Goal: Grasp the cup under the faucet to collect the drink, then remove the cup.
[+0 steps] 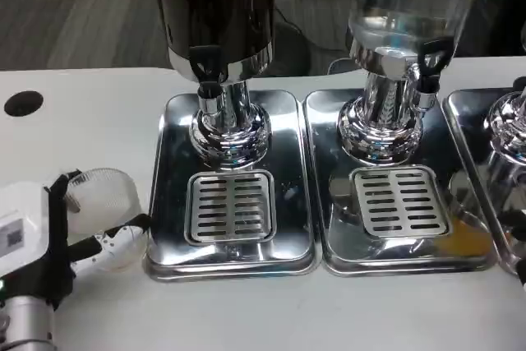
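A: Where's the cup on our side?

B: We see it at the table's left, just beside the left edge of the left drip tray, not on it. It's clear plastic with a ribbed wall, tilted, mouth toward the camera. It's nowhere under a faucet.

A: Hand state?

B: Our left hand grips the cup. One finger wraps across the front of the cup's lower wall, and another dark fingertip shows at the rim on the upper left. The white back of the hand faces us, with the silver forearm at the bottom left corner. We can't tell whether the cup's base touches the table.

A: Dispensers?

B: The dark dispenser stands on a chrome pedestal at the back of the left tray. Its black faucet sticks out at the front, above the pedestal. The slotted grate sits in front of the pedestal with nothing on it.

A: And to the right?

B: The clear dispenser stands on the middle drip tray, which touches the left tray edge to edge. It has a black-handled tap on its right side. Its own grate sits in front, with an amber stain on the tray near the grate's lower right corner. A third chrome base is cut off by the right edge.

A: Anything else?

B: A black round hole in the tabletop at far left, well apart from the cup.
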Robot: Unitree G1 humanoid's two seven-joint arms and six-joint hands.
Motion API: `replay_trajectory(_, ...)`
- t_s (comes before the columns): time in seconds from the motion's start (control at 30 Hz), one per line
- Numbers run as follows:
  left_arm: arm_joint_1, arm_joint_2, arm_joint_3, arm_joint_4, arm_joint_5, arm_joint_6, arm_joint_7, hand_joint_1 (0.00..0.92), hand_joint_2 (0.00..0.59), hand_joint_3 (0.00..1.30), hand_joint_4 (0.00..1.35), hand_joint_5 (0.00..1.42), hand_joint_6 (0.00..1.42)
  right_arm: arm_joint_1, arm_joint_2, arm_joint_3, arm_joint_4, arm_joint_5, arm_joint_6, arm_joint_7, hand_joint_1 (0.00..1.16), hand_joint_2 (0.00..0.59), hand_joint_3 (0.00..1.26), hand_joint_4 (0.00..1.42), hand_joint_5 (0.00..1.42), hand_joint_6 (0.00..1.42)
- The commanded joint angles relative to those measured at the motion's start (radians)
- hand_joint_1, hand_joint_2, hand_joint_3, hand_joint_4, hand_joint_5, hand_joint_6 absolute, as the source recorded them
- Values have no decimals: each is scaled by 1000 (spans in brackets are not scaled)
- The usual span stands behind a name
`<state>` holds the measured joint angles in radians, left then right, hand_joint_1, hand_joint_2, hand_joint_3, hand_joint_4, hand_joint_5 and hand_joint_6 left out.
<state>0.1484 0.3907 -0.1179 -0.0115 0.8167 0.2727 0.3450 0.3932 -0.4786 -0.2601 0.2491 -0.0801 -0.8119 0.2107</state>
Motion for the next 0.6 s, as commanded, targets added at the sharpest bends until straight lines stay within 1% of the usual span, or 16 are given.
replay_trajectory(0.03, 21, -2, 29, -46, -5, -24, 35, 360, 110, 507, 542, 686, 849, 4, 0, -1, 3, 1, -11, -6, 399, 389, 286, 211, 245, 97)
replay_trajectory(0.23, 35, -10, 44, -90, -3, -40, 36, 360, 111, 505, 540, 687, 851, 5, -1, -2, 8, 3, -18, -6, 398, 389, 286, 211, 245, 97)
replay_trajectory(0.33, 38, -14, 46, -110, -1, -47, 36, 360, 111, 504, 539, 693, 873, 6, -1, -3, 9, 6, -21, -5, 398, 389, 286, 211, 245, 97)
replay_trajectory(0.6, 29, -30, 42, -138, 1, -62, 37, 360, 112, 504, 539, 694, 877, 13, -4, -9, 21, 11, -36, -5, 398, 389, 286, 211, 245, 97)
